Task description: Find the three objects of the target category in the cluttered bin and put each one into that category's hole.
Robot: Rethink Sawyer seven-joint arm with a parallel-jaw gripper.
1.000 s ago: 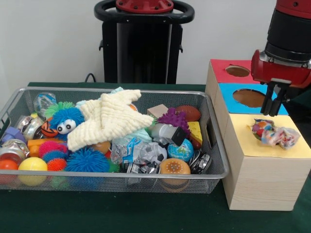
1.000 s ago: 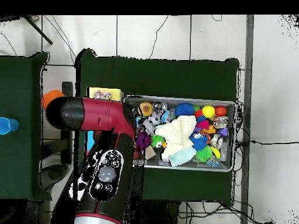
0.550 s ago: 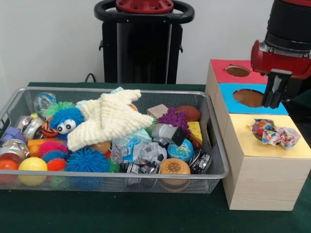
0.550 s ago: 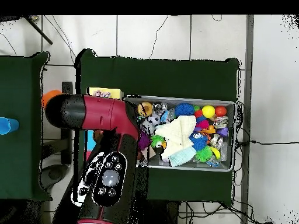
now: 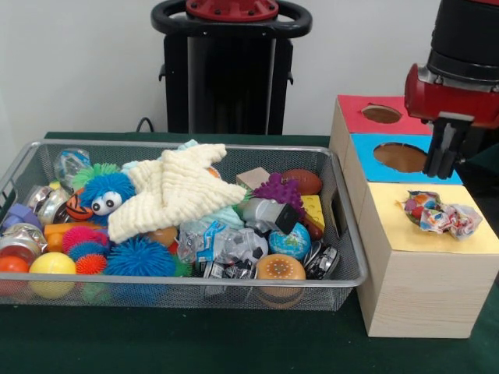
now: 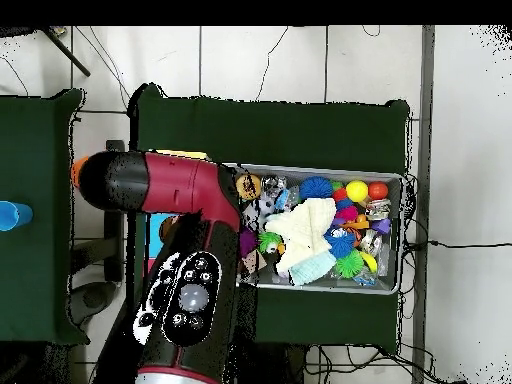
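Now the tool [image 5: 442, 162], jaws narrow and empty, hangs above the crumpled wrapper [image 5: 441, 213] lying on the yellow box [image 5: 421, 238] just below; nudge it fully into its hole.

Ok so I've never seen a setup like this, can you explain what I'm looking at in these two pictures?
It is a robot arm sorting toys. One picture is taken from across the table, the other from straight above. The red and black arm ends in a gripper hanging over a wooden box with red, blue and yellow tops; the red and blue tops show round holes. A crumpled colourful wrapper lies on the yellow top. The jaws look closed and hold nothing. Beside the box, a wire mesh bin is full of balls, spiky toys and a cream knitted star. From above, the arm hides most of the box.
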